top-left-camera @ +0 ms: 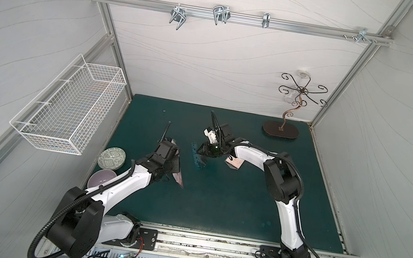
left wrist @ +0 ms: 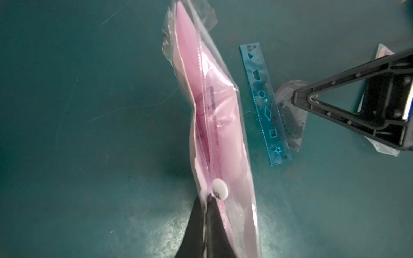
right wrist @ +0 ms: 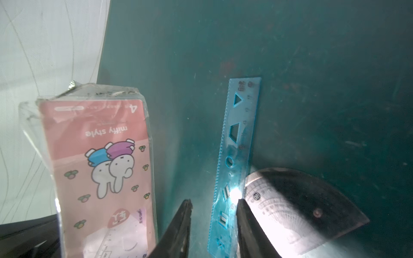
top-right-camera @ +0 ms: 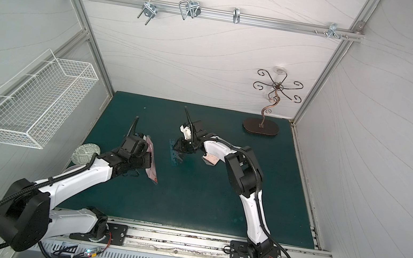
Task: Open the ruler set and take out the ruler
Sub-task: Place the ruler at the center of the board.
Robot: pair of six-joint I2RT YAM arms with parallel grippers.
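Pouch (left wrist: 219, 111) glossy plastic; ruler (left wrist: 260, 102) transl. plastic.

Top views: high, front, looking down over whole table (top-left-camera: 215, 207). Wrist views: close, downward; both share ruler (left wrist: 266, 105).

The left arm (top-left-camera: 132, 179) and right arm (top-left-camera: 290, 221) have white shells, black joints and ribbed black hoses (top-left-camera: 33, 246). The right gripper (right wrist: 213, 202) has black tapered fingers (right wrist: 178, 223). Their black screwed base plates (top-left-camera: 147, 237) sit on the rail (top-left-camera: 209, 245).

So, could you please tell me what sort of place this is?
Probably a robotics lab test cell: an aluminium frame, two robot arms on a base rail, and a green mat.
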